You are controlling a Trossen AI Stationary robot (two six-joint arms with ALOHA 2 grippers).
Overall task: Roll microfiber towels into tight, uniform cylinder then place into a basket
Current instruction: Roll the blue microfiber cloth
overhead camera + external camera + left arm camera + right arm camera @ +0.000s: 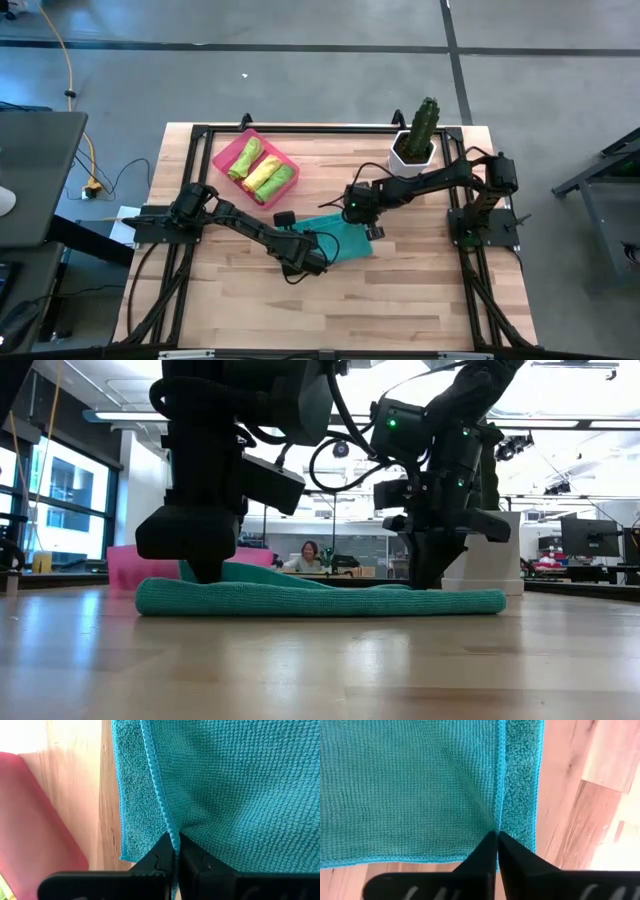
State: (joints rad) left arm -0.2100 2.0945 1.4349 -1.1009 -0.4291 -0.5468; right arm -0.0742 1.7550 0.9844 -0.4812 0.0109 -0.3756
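Teal towel point(345, 240) lies pinched between left tool point(318, 257) and right tool point(357, 212).

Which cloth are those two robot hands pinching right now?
Start at the wooden table and find its middle, between the two dark arms. The teal towel lies flat there. It is the only one unrolled; the others sit rolled in the pink basket.
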